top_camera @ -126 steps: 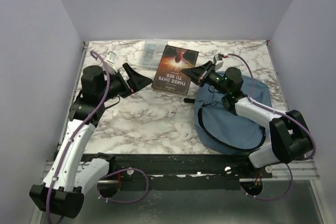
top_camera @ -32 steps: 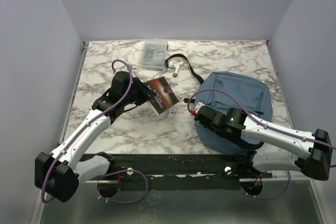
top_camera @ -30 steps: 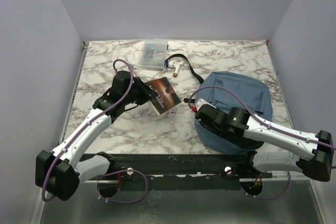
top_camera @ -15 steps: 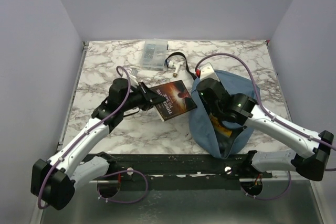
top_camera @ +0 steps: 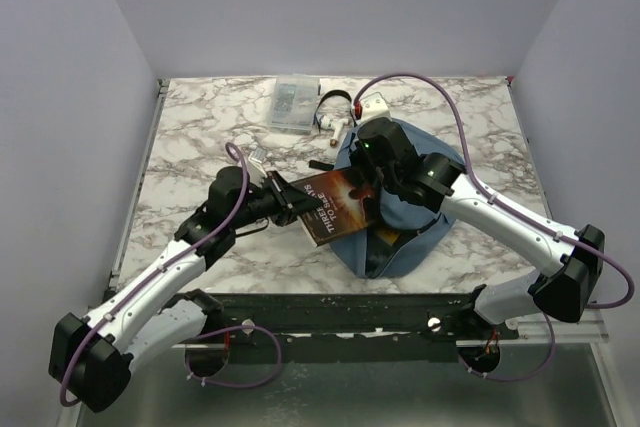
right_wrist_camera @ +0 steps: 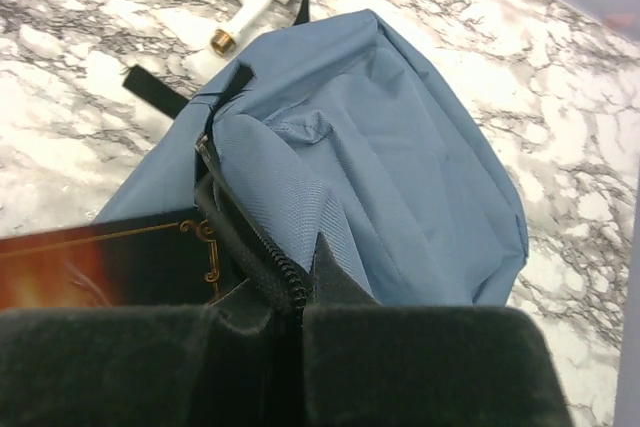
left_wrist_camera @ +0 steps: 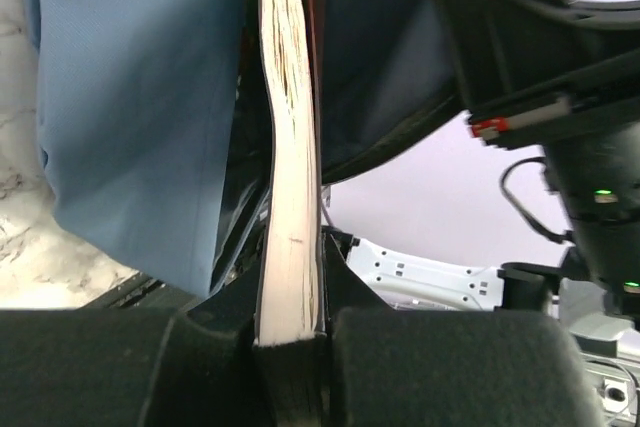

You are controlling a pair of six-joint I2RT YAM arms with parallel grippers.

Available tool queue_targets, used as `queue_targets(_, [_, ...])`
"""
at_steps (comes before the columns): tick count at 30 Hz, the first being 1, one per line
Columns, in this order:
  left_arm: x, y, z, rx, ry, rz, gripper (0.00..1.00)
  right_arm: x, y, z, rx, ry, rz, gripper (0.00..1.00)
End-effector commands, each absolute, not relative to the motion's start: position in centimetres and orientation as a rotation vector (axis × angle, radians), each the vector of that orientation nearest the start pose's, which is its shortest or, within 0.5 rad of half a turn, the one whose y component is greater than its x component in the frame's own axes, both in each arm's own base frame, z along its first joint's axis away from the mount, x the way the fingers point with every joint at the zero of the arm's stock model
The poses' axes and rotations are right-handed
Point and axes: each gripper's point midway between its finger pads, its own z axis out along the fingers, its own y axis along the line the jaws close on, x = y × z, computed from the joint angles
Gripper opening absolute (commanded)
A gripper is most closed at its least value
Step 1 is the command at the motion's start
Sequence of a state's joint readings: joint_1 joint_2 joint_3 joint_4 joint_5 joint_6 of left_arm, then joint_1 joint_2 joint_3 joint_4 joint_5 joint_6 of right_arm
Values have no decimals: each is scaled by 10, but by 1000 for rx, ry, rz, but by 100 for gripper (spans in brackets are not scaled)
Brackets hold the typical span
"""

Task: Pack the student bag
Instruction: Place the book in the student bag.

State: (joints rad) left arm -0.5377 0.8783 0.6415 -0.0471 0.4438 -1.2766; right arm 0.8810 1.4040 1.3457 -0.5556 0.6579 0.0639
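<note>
A dark paperback book is being clamped by the left gripper and aimed into the soft dusty-blue fabric student bag lying centre-right. Its black zip edge is being pinched and lifted by the closed right gripper, opening the mouth.

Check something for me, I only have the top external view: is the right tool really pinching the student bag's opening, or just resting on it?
Observer: The right wrist view shows the right tool shut on the black zip edge of the student bag, with fabric bunched in its grip.
Operator: And the book, is the left tool gripping it squarely?
Observer: The left wrist view shows the left tool clamped on the book at its page edge, with the pages standing upright in the grip.
Operator: Is the book inside?
Observer: From the left wrist, its far end sits with blue fabric on both sides. How deep it goes is hidden.
</note>
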Motion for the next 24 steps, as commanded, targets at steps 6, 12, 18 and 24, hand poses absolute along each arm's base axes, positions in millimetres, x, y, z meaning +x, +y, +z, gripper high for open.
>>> queue_targets(6, [224,-274,251,-478,2006,-1572,0,321,255,309,-346,1891,151,1])
queue_targets(12, [230,-314,257,-483,1955,-1587,0,317,265,312,-312,1903,243,1])
queue_targets(18, [274,-332,226,-731,1844,-1364,0,307,287,320,-327,1922,403,1])
queue_targets(24, [319,-380,220,-801,1811,-1266,0,295,293,322,-334,1932,503,1])
